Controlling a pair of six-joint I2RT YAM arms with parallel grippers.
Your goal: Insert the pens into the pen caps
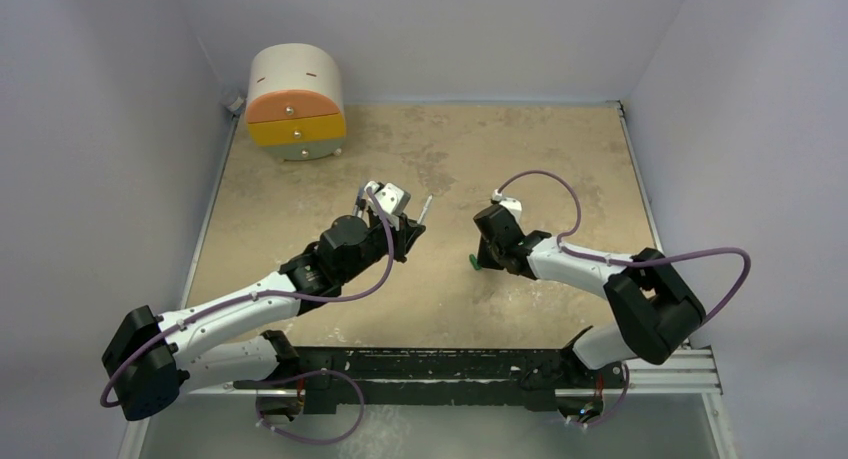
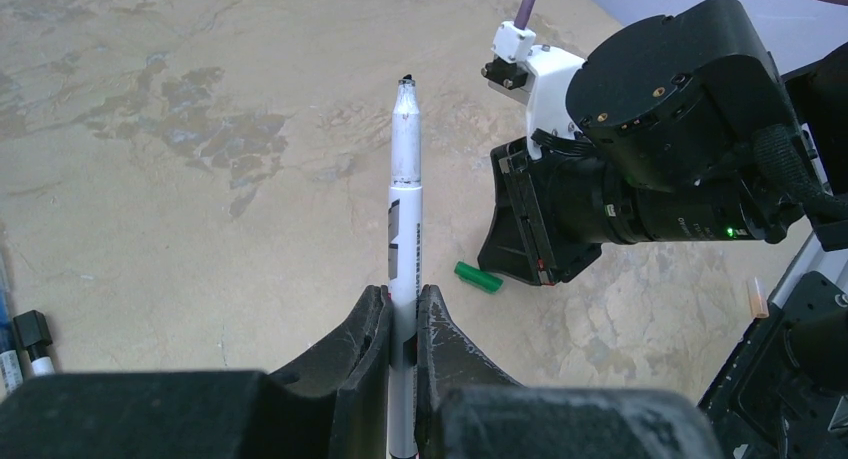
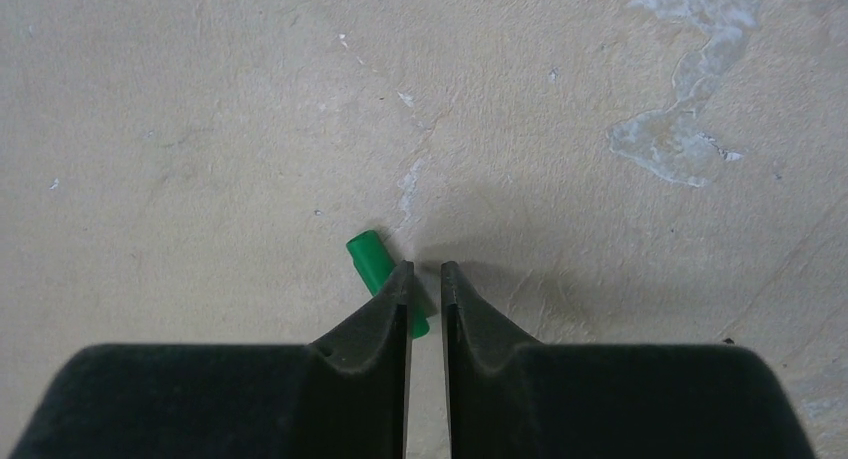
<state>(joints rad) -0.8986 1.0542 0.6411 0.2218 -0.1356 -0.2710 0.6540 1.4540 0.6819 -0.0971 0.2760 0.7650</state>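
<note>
Centrally, in the left wrist view, the black fingers of the left gripper are pressed against a slim stick pen with a white and silver-grey barrel, clamping it near mid-length. The pen's dark writing tip points away from the wrist, and the pen is raised off the mottled beige tabletop. In the right wrist view, the fingers of the right gripper stand a narrow slit apart with nothing gripped between them. They are lowered close to the table. A small stubby green pen cap lies slantwise on the surface, crossing under the tip of the left-hand finger so that its near end shows in the slit. A second pen with a black end lies at the lower left edge of the left wrist view. A pale whitish cap lies at the right edge. A round cream cabinet with orange and yellow drawers stands at the far left corner.
</note>
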